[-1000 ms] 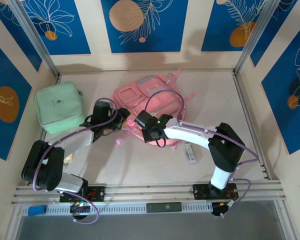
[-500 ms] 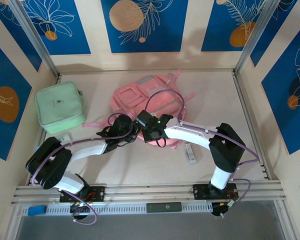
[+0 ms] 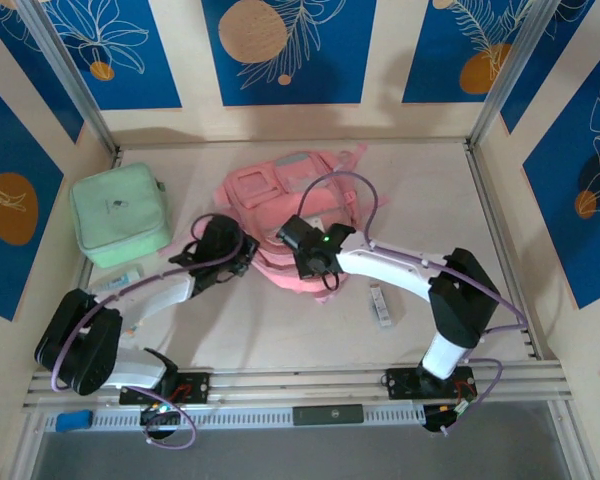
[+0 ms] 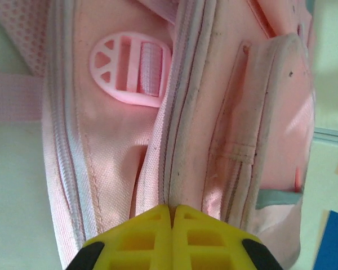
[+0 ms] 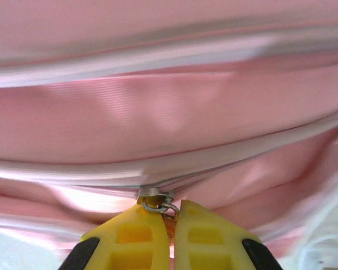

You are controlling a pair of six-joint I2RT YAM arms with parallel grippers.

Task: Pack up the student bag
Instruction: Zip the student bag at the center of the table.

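The student bag (image 3: 302, 192) lies pink and bunched in the middle of the table. My left gripper (image 3: 247, 258) reaches its left edge. In the left wrist view the yellow fingertips (image 4: 158, 216) are pressed together on a seam of the student bag (image 4: 118, 135), below a pink plastic strap buckle (image 4: 132, 70). My right gripper (image 3: 305, 264) sits on the bag's near edge. Close up, my right gripper (image 5: 172, 212) is shut on the metal zip pull (image 5: 156, 198) of a long zip across the pink fabric (image 5: 169, 112).
A mint green square zip case (image 3: 120, 214) stands at the left, with a small tube (image 3: 115, 281) just in front of it. A small white and grey item (image 3: 381, 305) lies right of the bag. Walls close in the table's left, back and right.
The left gripper has closed on the bag's left edge after swinging in toward it. The bag has bunched up and shifted slightly left. The right gripper stays shut on the zip pull.
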